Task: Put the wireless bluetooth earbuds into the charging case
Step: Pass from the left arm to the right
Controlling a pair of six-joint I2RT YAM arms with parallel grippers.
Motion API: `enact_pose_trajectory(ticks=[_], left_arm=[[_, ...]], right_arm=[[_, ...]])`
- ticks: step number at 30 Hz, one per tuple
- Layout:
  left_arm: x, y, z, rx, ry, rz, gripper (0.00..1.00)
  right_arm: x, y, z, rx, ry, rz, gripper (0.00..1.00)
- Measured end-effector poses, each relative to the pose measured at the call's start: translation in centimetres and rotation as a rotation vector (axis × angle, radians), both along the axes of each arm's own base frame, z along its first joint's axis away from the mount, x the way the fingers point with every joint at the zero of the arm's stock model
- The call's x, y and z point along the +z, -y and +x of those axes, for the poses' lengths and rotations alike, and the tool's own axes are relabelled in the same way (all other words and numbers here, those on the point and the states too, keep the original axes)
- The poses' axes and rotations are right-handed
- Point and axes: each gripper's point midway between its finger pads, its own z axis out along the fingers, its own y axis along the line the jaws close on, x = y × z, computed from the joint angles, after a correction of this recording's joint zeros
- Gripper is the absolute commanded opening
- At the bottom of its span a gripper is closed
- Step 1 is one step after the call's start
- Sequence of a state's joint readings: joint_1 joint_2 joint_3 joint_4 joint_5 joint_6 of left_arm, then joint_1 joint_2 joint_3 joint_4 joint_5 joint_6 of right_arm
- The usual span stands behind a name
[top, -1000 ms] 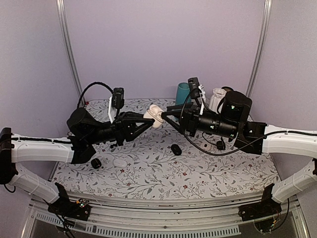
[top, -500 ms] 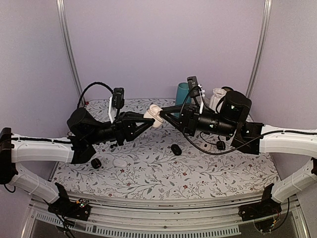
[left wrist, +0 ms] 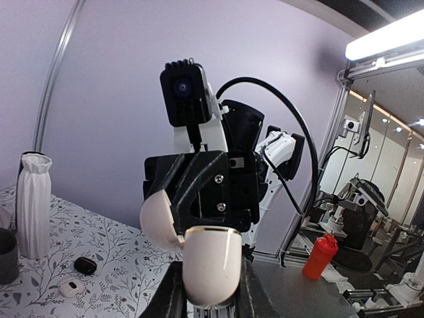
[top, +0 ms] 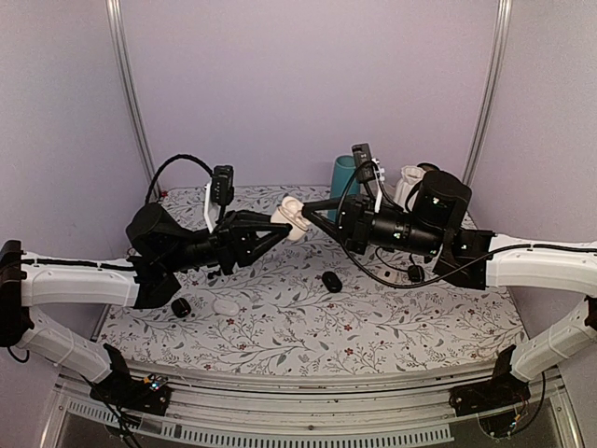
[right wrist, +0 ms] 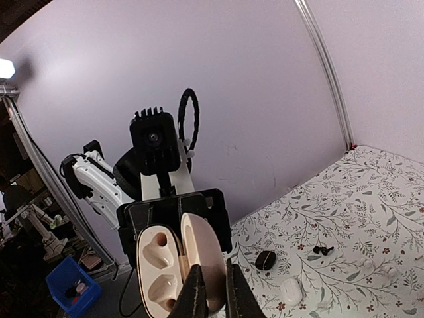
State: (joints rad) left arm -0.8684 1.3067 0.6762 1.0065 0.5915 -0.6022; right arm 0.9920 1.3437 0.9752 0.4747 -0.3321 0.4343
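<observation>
Above the flower-patterned surface [top: 308, 327], the left jaws were clamped on the lower half of the cream charging case [left wrist: 212, 265], holding it up in the air with its lid [left wrist: 159, 222] swung open. In the right wrist view, the two moulded hollows [right wrist: 159, 271] inside the case faced the camera. The right jaws met the case from the opposite side and were drawn nearly together, with the edge of the lid showing between their tips; whether they actually pinched it could not be told. A pair of tiny black earbuds [right wrist: 323, 250] lay close together on the surface, well apart from the raised case. Near them lay a small black pebble-like case [right wrist: 265, 260] and a white one [right wrist: 290, 289]. A black oval case [top: 331, 281] lay on the surface roughly beneath the meeting jaws. At the back stood a teal cup [top: 344, 175] and a white pleated vase [left wrist: 33, 209]
</observation>
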Motion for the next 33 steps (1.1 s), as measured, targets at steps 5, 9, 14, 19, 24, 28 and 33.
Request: enact_pose_trajectory(ticks=[5, 9, 14, 19, 24, 28, 33], left_arm=[[-0.1, 0.0, 0.1, 0.003, 0.001, 0.003, 0.37], [-0.3, 0.0, 0.3, 0.014, -0.004, 0.017, 0.49], [-0.5, -0.2, 0.0, 0.022, 0.020, 0.048, 0.57], [-1.1, -0.1, -0.2, 0.028, 0.074, 0.119, 0.59], [-1.9, 0.5, -0.1, 0.022, 0.108, 0.206, 0.59], [-2.3, 0.7, -0.2, 0.004, 0.109, 0.240, 0.58], [-2.8, 1.4, -0.1, -0.028, 0.071, 0.260, 0.49]], right_arm=[[-0.1, 0.0, 0.1, -0.006, 0.007, -0.009, 0.04], [-0.3, -0.1, 0.2, -0.012, 0.033, -0.050, 0.04], [-0.5, 0.0, 0.3, -0.026, 0.084, -0.119, 0.04], [-0.2, 0.4, 0.4, -0.048, 0.150, -0.183, 0.04], [-0.5, 0.7, 0.6, -0.090, 0.202, -0.248, 0.04], [-1.2, 0.6, 0.6, -0.133, 0.232, -0.297, 0.04], [-1.5, 0.6, 0.8, -0.203, 0.274, -0.339, 0.04]])
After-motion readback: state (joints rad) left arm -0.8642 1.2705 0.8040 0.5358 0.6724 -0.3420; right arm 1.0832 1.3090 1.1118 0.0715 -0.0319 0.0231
